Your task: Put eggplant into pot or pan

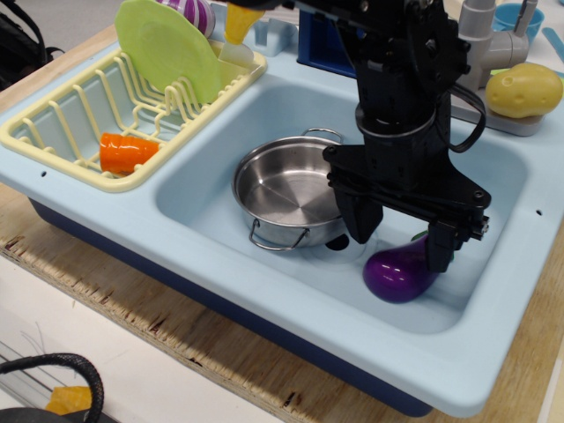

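Note:
The purple eggplant point(397, 275) lies on the floor of the light blue sink point(220, 150), at the right front. Its stem end is hidden behind my gripper. The steel pot point(286, 194) stands empty in the middle of the sink, to the left of the eggplant. My black gripper point(401, 242) is open and low over the eggplant, one finger to its left by the drain, the other over its right end. The fingers straddle the eggplant; I cannot tell if they touch it.
A yellow dish rack point(79, 115) at the left holds an orange toy carrot and a green plate point(167, 48). A yellow toy potato point(523, 90) sits by the grey faucet point(483, 44) at the back right. The sink's walls surround the gripper.

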Action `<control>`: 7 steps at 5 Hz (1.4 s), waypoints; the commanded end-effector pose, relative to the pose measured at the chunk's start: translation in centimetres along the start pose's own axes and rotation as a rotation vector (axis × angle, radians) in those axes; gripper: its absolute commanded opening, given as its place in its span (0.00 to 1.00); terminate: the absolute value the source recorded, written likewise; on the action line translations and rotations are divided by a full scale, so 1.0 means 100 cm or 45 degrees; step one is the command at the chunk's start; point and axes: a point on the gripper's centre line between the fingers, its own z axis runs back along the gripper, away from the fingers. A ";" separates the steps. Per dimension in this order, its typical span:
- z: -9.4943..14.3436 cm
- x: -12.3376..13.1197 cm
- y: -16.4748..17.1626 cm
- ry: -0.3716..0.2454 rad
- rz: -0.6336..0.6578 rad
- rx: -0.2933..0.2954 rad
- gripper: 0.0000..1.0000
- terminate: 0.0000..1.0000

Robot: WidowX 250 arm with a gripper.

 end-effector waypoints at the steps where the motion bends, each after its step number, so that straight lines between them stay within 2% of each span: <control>1: -0.008 0.001 -0.007 -0.006 -0.006 -0.049 1.00 0.00; 2: -0.023 -0.003 -0.009 0.047 -0.013 -0.064 1.00 0.00; 3: -0.036 -0.009 -0.006 0.072 -0.023 -0.033 1.00 0.00; 4: -0.036 -0.007 -0.007 0.074 -0.027 0.044 0.00 0.00; 5: -0.028 -0.006 -0.008 0.102 -0.019 0.075 0.00 0.00; 6: -0.004 0.000 -0.015 0.098 -0.007 0.114 0.00 0.00; 7: 0.014 0.005 -0.028 0.079 0.039 0.122 0.00 0.00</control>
